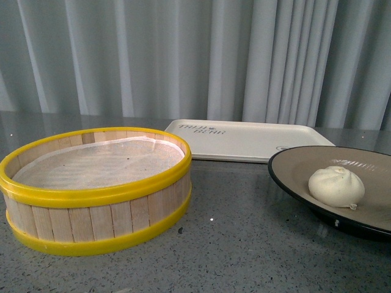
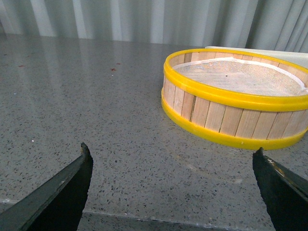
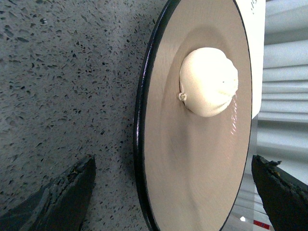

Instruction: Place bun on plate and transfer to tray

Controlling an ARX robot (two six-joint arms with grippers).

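Already the bun sits on the plate; carrying it to the tray just behind remains. The left hand and right hand gape wide, holding nothing.

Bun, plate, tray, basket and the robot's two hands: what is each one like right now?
bun: whole, sitting on the plate.
plate: on the table, not on the tray, holding the bun.
tray: flat on the table, nothing on it.
steamer basket: no lid, only a white liner inside.
left hand: open, holding nothing.
right hand: open, holding nothing, near the plate.
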